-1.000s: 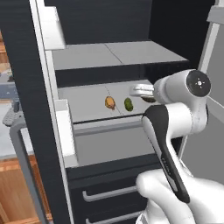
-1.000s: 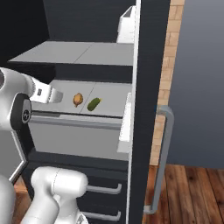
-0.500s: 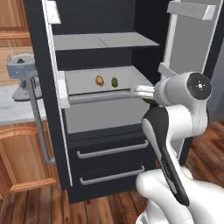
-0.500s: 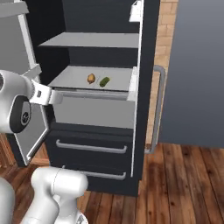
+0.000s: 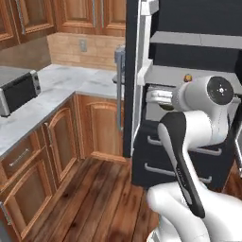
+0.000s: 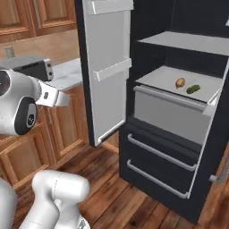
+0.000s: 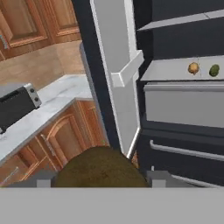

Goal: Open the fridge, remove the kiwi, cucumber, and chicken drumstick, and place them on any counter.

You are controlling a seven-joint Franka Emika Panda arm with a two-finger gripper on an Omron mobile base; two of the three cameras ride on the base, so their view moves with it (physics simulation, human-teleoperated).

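Kiwi [image 7: 101,168] sits pinched between the gripper [image 7: 101,178] fingertips, carried away from the fridge [image 6: 179,134]. Since a moment ago the base has turned left, bringing the counter [image 5: 61,90] and toaster [image 5: 19,90] into view. Drumstick [image 6: 180,82] and cucumber [image 6: 193,89] lie side by side on the fridge shelf.

We see flat, even rendered light with no hard shadows or glare; the fridge [image 6: 179,103] interior reads dim above its pale shelves. All three pictures look soft and pixelated, and the kiwi [image 7: 99,168] close to the lens is a blurred brown mass.
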